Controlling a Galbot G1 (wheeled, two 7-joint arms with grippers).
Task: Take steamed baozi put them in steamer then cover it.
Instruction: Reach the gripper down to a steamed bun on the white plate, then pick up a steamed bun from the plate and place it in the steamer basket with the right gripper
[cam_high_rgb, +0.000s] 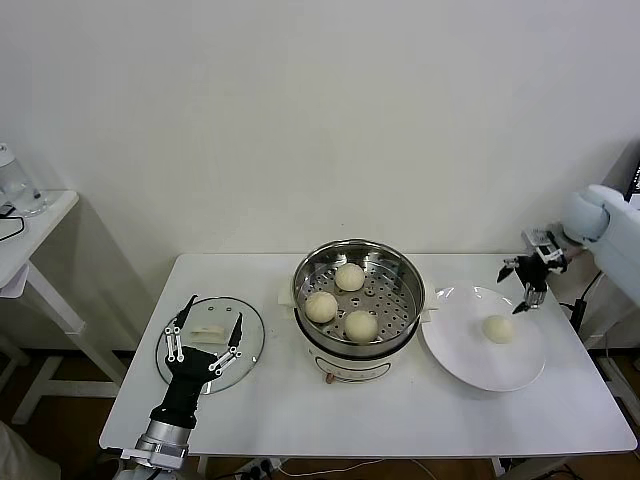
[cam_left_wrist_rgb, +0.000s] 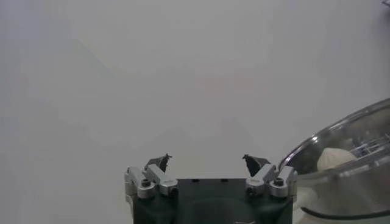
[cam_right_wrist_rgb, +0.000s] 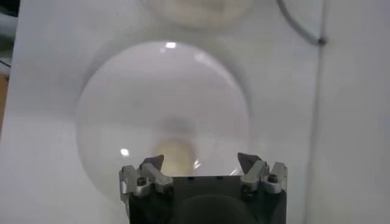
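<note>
The left gripper (cam_high_rgb: 207, 330) is held well above the cover (cam_high_rgb: 210, 343), which lies flat on the table (cam_high_rgb: 260, 410) to the left of the steamer. Its claw is spread wide and holds nothing; the white handle of the cover lies well below and shows between the two fingers only in the head view. So the cover is not yet lifted, and I judge this arm is waiting for its turn.

To the right of this claw stands the steamer (cam_high_rgb: 359, 300), open. Three steamed baozi (cam_high_rgb: 349, 277) already rest on its perforated tray, one toward the back, one to the left and one toward the front. This part of the task looks mostly done.

Further right is the white plate (cam_high_rgb: 455, 357), and on it the last bun (cam_high_rgb: 498, 328) lies alone. The right gripper (cam_high_rgb: 528, 277) hovers above the far side of the plate, its claw spread and empty. In the right wrist view the bun (cam_right_wrist_rgb: 175, 154) shows just ahead of this claw, below it, a little toward one finger.

What is left, as I judge: pick the fourth bun, put it in the steamer, then set the cover on top.
</note>
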